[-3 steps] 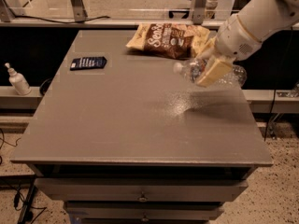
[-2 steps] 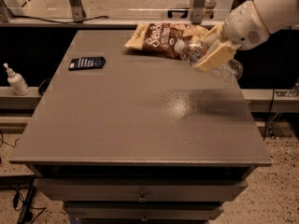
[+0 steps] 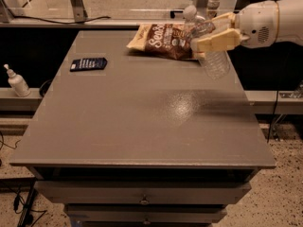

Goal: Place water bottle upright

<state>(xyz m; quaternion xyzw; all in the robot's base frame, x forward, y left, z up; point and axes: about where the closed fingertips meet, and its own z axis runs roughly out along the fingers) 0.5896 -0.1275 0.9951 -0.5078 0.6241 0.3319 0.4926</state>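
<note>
The water bottle (image 3: 210, 48) is a clear ribbed plastic bottle with a white cap at its upper left end. It is held tilted in the air above the far right part of the grey table (image 3: 142, 117). My gripper (image 3: 208, 33) comes in from the right on a white arm and its cream fingers (image 3: 218, 40) are shut around the bottle's upper half. The bottle's base hangs down to the right, clear of the tabletop. Its label is hidden by the fingers.
A brown chip bag (image 3: 163, 40) lies at the table's far edge, just left of and behind the bottle. A dark blue flat packet (image 3: 88, 63) lies at the far left. A small white pump bottle (image 3: 16, 81) stands on a shelf left of the table.
The gripper has lifted the bottle higher and turned it, so the cap end now points up and to the left. The gripper has barely moved sideways.
</note>
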